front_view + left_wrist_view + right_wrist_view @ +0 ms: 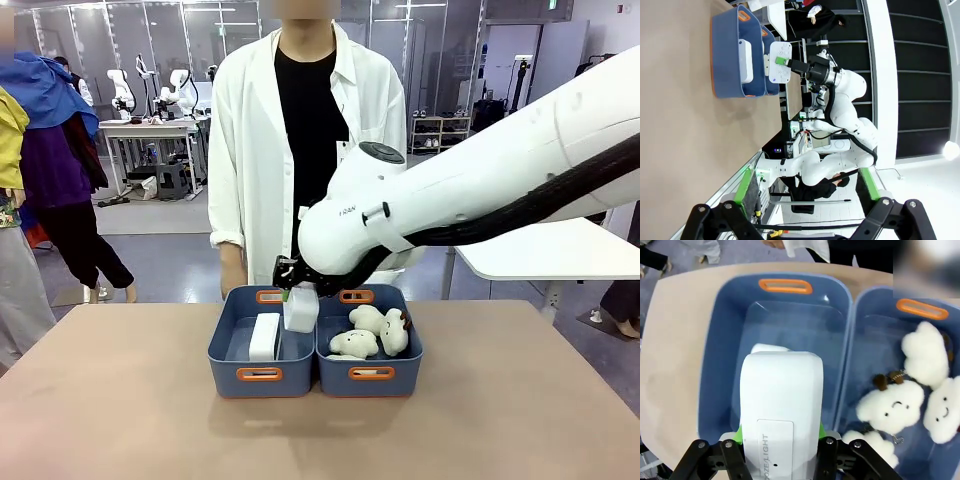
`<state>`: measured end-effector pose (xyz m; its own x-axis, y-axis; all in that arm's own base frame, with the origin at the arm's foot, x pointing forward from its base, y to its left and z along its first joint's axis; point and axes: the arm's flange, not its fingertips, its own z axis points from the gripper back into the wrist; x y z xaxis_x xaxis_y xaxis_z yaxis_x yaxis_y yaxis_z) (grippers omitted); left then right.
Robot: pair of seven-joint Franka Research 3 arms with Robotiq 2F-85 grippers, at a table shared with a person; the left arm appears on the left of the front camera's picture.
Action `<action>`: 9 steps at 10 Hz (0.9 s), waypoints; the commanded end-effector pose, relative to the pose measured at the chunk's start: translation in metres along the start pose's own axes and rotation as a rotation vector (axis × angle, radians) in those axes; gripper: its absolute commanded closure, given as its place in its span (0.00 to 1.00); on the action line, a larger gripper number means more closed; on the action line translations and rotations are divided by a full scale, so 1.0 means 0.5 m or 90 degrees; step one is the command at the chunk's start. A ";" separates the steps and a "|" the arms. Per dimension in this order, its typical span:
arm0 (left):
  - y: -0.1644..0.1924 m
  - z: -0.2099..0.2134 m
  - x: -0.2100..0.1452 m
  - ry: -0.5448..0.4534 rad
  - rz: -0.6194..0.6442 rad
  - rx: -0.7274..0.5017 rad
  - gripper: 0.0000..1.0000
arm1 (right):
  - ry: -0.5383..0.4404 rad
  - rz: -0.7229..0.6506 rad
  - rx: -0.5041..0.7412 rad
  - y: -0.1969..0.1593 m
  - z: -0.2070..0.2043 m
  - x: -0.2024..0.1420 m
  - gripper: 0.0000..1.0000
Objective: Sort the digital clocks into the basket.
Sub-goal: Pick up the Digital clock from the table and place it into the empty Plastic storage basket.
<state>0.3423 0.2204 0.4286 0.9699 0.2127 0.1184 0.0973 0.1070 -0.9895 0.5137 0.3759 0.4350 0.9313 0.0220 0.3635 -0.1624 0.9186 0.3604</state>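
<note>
From my station I saw the right hand [291,288] clamped on one digital clock [301,310], its green pads [821,430] pressing the clock's two long sides. The clock hung upright above the middle of the left basket [228,352], toward the wall it shared with the right basket [408,352]. In the right wrist view the held clock [781,410] covered the middle of the frame, a label reading "SNOOZE/LIGHT" partly legible near its lower end, with the left basket's floor [790,325] showing at 12 o'clock beyond it.

The second digital clock [265,336] lay flat inside the left basket, along its length; a corner of it [765,348] peeked out from behind the held one at about 11 o'clock.

At 3 o'clock from the held clock, the right basket [875,330] carried cream plush toys [890,407], also seen in the front view [372,332], heaped together and touching.

Both baskets stood side by side, touching, at the far middle of the counter [120,400]. A person in a white coat [250,150] stood just behind them at 12 o'clock.

The left hand [802,220] stood wide, nothing between its fingers, well apart from the baskets.
</note>
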 end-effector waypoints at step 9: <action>-0.007 0.001 -0.008 -0.002 0.009 0.014 0.00 | 0.020 -0.045 -0.013 0.040 -0.082 -0.005 0.00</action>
<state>0.3424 0.2204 0.4286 0.9699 0.2127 0.1184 0.0973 0.1070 -0.9895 0.5249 0.4021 0.4016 0.9501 0.0086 0.3118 -0.1315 0.9175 0.3753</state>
